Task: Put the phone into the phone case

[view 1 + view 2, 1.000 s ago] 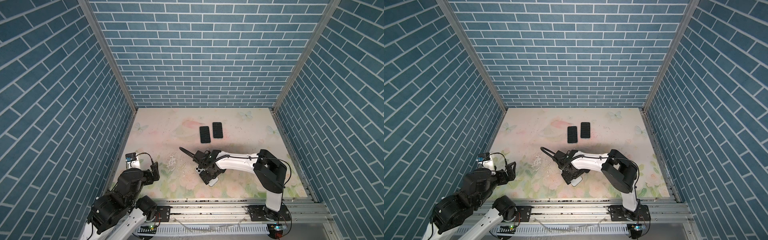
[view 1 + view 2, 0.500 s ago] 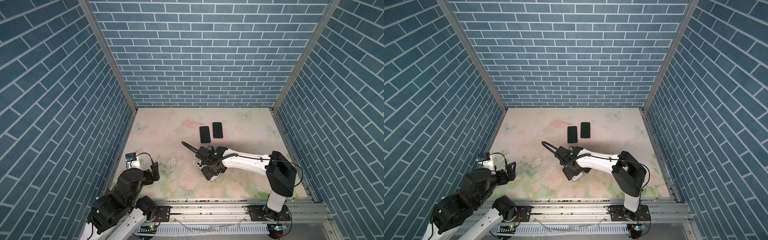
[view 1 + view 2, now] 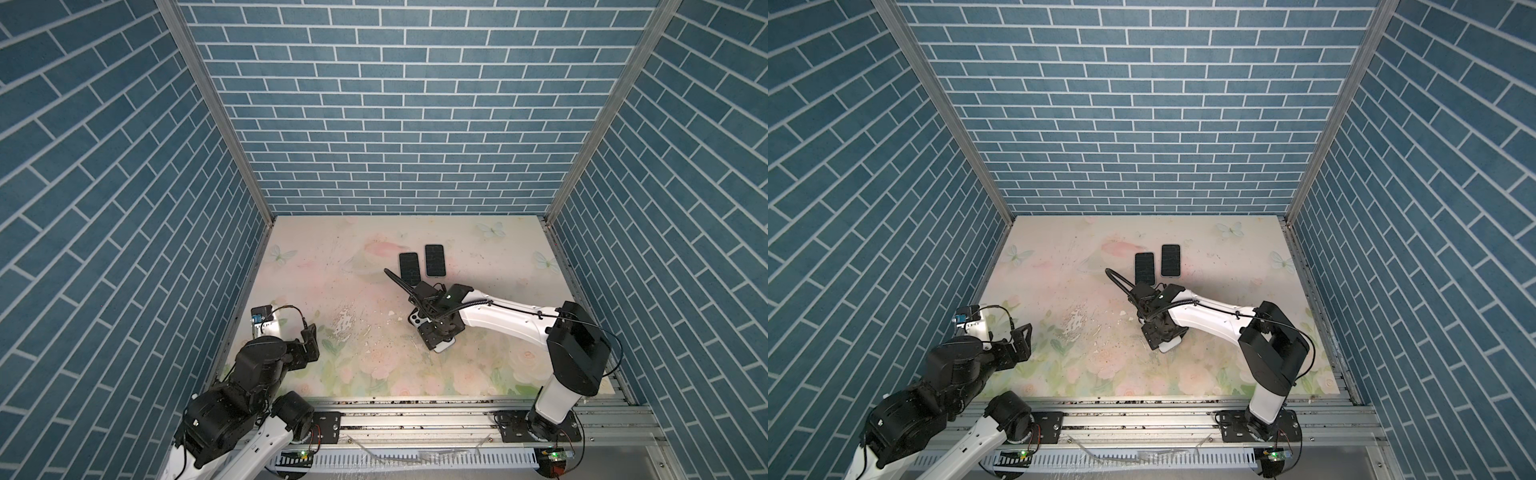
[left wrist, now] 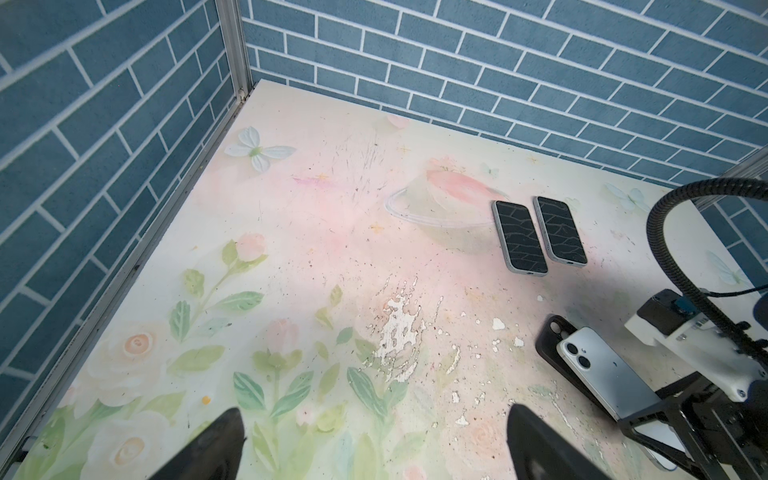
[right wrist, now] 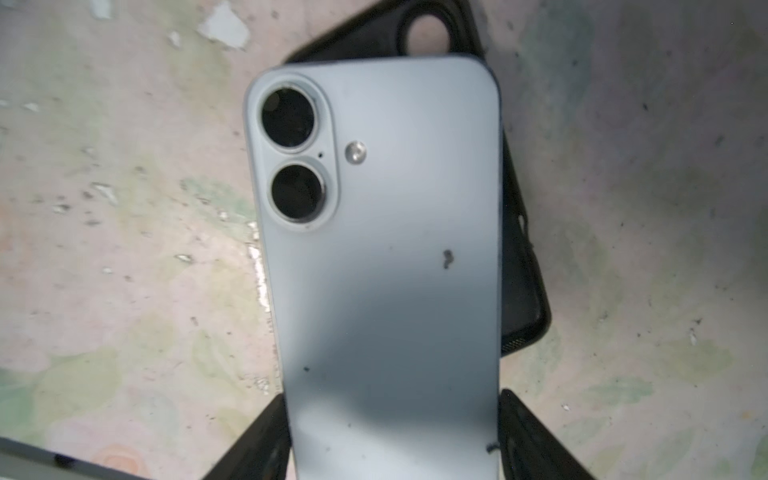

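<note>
Moved: since a second ago your right end effector has carried the phone back from the table's front edge, toward where the phone case lies.
Phone: lens side up, overlapping the phone case but skewed to it, so the case's camera hole shows beyond the lens end. You cannot tell whether they touch.
Right grip: jaws clamp the phone's long edges at the end away from the lenses, probably so the lens end is free to lead in.
Left end effector: jaws wide and empty, parked well apart from the phone case, which leaves the working arm room.
Bystanders: a spare phone and a second spare phone lie screen up beyond the phone case, clear of it.
Doubt: lenses up may mean a flip is needed, and the case's facing is unclear.
</note>
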{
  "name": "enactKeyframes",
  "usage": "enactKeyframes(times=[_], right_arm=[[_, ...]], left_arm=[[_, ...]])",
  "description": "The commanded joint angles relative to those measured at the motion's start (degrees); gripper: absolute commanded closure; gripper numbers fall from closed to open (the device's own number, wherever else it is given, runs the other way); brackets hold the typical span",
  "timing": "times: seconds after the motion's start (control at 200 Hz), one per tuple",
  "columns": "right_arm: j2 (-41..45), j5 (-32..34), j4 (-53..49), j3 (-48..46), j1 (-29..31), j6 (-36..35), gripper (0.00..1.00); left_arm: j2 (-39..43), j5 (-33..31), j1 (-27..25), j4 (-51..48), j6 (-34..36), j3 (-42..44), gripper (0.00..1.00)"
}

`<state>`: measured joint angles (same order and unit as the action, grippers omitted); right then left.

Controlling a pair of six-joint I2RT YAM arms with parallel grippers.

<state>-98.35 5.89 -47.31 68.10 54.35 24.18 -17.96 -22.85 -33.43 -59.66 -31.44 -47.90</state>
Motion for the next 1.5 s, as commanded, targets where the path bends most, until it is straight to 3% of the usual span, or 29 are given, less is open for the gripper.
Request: enactKeyframes(times=[0.0, 0.435, 0.675, 0.83, 0.955, 1.49], right_arm=[[0.9, 1.6, 0.5, -0.8, -1.9, 2.1, 0.34], [-1.0, 3.2, 5.7, -0.2, -3.5, 6.7, 0.35], [-4.4, 0.4, 7.8, 2.0, -3.5, 9.0, 0.34], [-5.4, -0.6, 7.5, 2.5, -3.6, 8.8, 0.16], [-4.6, -0.3, 7.0, 2.5, -3.6, 8.3, 0.11], [-8.4, -0.4, 6.7, 5.1, -5.6, 8.2, 0.22]], left_arm=[[-0.2, 0.2, 0.6, 0.2, 0.7, 0.5, 0.00], [-0.2, 0.3, 0.7, 0.2, 0.6, 0.5, 0.01], [-0.2, 0.3, 0.8, 0.2, 0.6, 0.6, 0.00], [-0.2, 0.3, 0.8, 0.2, 0.7, 0.6, 0.01], [-0.2, 0.4, 0.9, 0.2, 0.7, 0.6, 0.00], [-0.1, 0.4, 1.0, 0.3, 0.7, 0.6, 0.01]])
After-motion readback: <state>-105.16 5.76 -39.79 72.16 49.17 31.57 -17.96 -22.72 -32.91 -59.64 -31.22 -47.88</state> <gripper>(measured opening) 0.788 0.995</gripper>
